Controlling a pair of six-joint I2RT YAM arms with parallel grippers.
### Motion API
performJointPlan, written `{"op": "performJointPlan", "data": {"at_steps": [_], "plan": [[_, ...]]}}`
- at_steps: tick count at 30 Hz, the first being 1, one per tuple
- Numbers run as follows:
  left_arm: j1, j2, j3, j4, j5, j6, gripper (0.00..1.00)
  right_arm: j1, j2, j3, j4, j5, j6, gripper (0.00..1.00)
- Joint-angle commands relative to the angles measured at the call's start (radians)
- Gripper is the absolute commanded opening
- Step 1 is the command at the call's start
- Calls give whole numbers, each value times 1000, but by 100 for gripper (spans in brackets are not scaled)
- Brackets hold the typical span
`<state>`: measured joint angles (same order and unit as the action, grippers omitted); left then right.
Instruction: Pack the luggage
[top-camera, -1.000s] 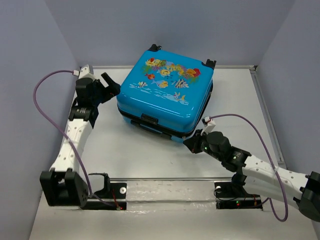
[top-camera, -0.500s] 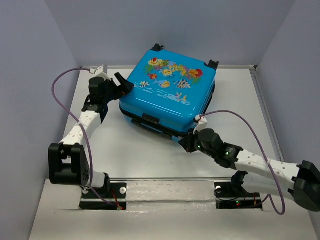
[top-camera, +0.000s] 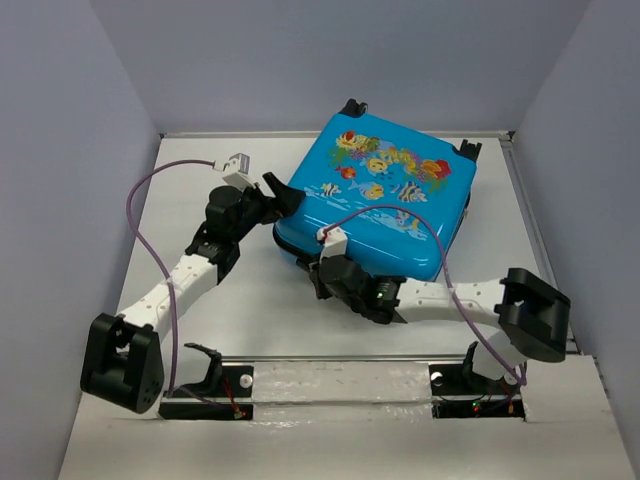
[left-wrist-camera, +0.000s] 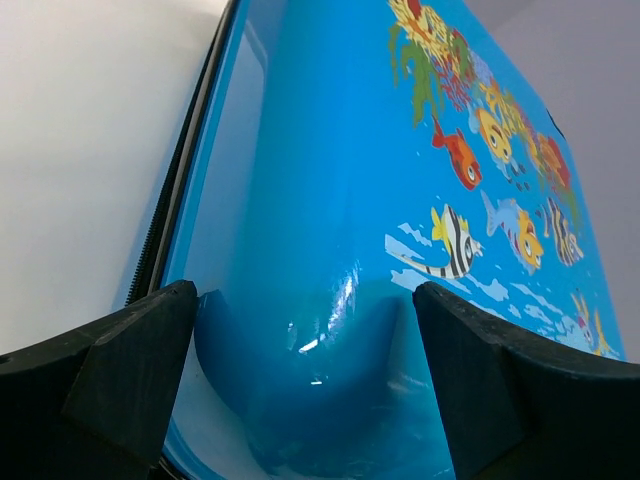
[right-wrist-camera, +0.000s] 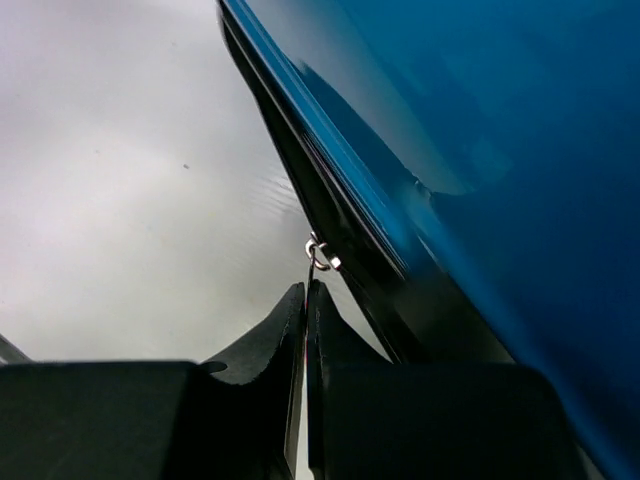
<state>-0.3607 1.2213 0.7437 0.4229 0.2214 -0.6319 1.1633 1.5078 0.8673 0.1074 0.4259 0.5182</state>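
Observation:
The bright-blue suitcase (top-camera: 385, 200) with fish and coral print lies shut and flat on the table, its wheels at the far side. My left gripper (top-camera: 283, 196) is open, its jaws spread around the suitcase's near-left corner (left-wrist-camera: 310, 380). My right gripper (top-camera: 322, 272) is shut on the zipper pull (right-wrist-camera: 318, 256) at the black zipper trim (right-wrist-camera: 340, 250) on the suitcase's front edge. The blue shell (right-wrist-camera: 480, 140) fills the right of the right wrist view.
The white table (top-camera: 230, 300) is walled by grey panels on the left, back and right. Purple cables loop from both wrists. The arm bases stand on the near rail (top-camera: 340, 385).
The suitcase has slid to the right and turned. My left gripper followed to its corner. My right gripper moved left along the front edge, holding the zipper pull.

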Motion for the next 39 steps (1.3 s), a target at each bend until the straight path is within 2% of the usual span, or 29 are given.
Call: {"op": "performJointPlan", "data": {"at_steps": [1,3,6,7,8,9,10,12,13,15,16,18,19,22,23,25,26,28,30,31,33,34,35,37,38,39], "plan": [[-77,-97,-23,-108,230,-83,99,58,167,157,216,-56,-38,7],[-76,-138,-26,-148,208,-68,99,58,244,234,235,-85,-47,7],[-72,-170,-17,-205,171,-42,99,70,252,266,206,-153,-32,7],[-67,-189,-6,-254,147,-20,99,70,209,247,174,-201,-23,26],[-66,-197,-1,-254,135,-9,99,70,209,234,144,-237,-23,26],[-63,-203,5,-285,112,0,99,70,142,225,99,-272,-9,54],[-58,-212,25,-303,101,26,99,70,100,211,-16,-335,-6,67],[-58,-218,34,-332,60,49,99,70,-36,207,-134,-369,-7,86],[-55,-220,45,-343,43,67,99,70,-84,205,-225,-378,-15,91],[-52,-220,54,-360,23,87,99,70,-176,203,-297,-327,-30,97],[-50,-221,62,-374,-2,96,99,21,-254,213,-369,-297,-41,100],[-50,-227,69,-397,-42,121,99,-61,-323,249,-417,-280,-61,100],[-50,-229,81,-404,-50,130,99,-194,-381,260,-455,-244,-66,100],[-50,-217,112,-420,-68,161,99,-474,-443,272,-495,-202,-73,100],[-50,-212,118,-420,-63,164,99,-663,-443,271,-502,-205,-79,100],[-50,-201,135,-421,-41,164,99,-833,-428,268,-528,-226,-78,100],[-50,-197,137,-421,-34,163,99,-978,-428,259,-526,-251,-70,100],[-50,-181,146,-411,-22,156,99,-1118,-422,219,-519,-228,-61,100],[-50,-167,149,-401,-14,150,99,-1158,-407,199,-514,-237,-61,100],[-52,-160,148,-385,-8,146,99,-1222,-400,188,-503,-269,-64,100],[-57,-140,137,-363,-5,140,99,-1264,-364,158,-483,-353,-57,100],[-60,-132,134,-355,-4,136,99,-1284,-348,151,-470,-410,-57,100],[-67,-119,122,-336,9,130,99,-1294,-312,148,-450,-541,-49,100],[-80,-106,103,-313,22,123,99,-1294,-275,147,-410,-632,-43,100],[-89,-92,86,-305,25,121,99,-1294,-256,142,-387,-756,-40,100],[-99,-89,77,-296,33,114,99,-1294,-235,142,-365,-812,-37,100]]}}
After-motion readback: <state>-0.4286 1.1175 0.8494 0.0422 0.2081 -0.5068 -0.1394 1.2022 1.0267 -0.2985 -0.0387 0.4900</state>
